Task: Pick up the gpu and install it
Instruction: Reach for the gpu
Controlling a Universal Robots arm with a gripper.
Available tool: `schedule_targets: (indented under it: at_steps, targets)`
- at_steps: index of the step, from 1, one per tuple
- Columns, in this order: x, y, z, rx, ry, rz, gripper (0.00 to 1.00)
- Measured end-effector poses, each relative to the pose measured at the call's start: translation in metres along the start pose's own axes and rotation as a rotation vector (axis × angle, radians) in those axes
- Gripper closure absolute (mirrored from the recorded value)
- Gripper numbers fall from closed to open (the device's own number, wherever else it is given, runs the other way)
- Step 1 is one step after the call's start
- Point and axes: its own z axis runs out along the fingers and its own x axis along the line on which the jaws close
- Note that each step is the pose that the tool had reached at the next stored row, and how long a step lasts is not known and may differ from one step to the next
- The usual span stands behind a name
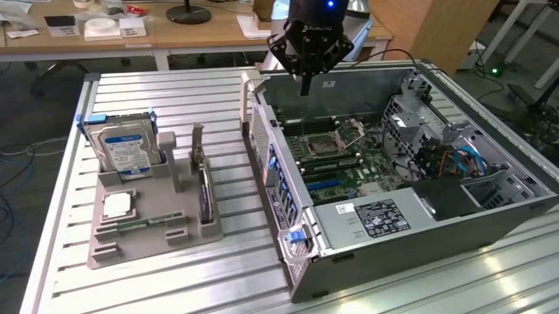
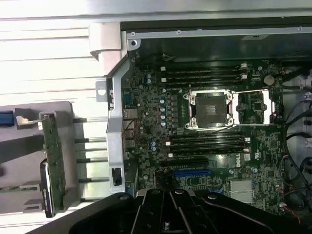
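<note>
The gpu (image 1: 205, 196) stands on edge in a slot of the grey holder (image 1: 148, 232) on the metal table, its silver bracket pointing up. The wrist view catches its green circuit board face (image 2: 53, 156). My gripper (image 1: 305, 88) hangs shut and holds nothing, above the back of the open computer case (image 1: 419, 216), well to the exterior view's right of the gpu. Its dark fingers (image 2: 146, 214) show over the motherboard (image 2: 209, 141), close to the blue card slot (image 2: 191, 172).
A silver hard drive (image 1: 122, 147) with a blue-white label stands at the holder's back, and a small square chip (image 1: 118, 204) lies in front of it. The case's side wall (image 1: 266, 163) rises between holder and motherboard. Desks and cables surround the table.
</note>
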Motion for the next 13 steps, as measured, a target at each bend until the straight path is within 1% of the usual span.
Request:
schedule_targets:
  at_steps: [13]
  targets:
    - [0.024, -0.0018, -0.0006, -0.0001, 0.0000, 0.000, 0.89]
